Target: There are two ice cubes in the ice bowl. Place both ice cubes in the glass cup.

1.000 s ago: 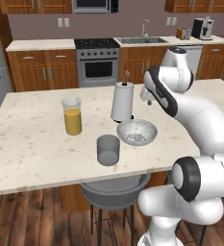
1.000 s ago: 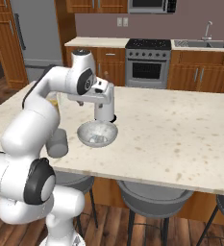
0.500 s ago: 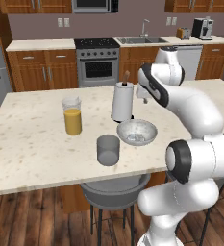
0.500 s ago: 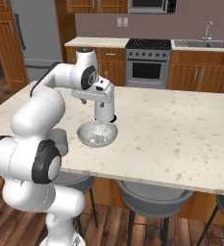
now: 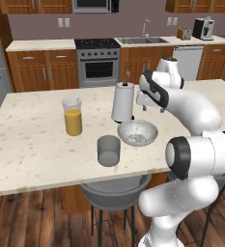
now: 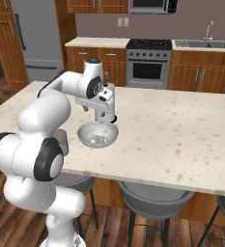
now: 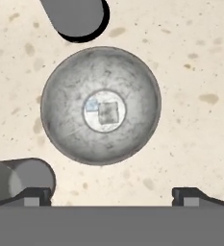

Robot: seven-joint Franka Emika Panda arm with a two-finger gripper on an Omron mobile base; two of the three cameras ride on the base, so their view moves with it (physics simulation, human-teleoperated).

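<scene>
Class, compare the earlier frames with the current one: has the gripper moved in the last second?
Yes, slightly. In the right base view the gripper now hangs a little nearer the ice bowl, centred above it; the bowl itself has kept its spot on the counter.

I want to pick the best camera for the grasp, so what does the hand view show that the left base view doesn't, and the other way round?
Hand view alone: the two ice cubes resolved as separate pieces at the ice bowl's centre, with the open tool above. Left base view alone: the glass of orange liquid, stove and sink. Shared: the bowl, the glass cup, the white paper towel roll and the counter.
</scene>
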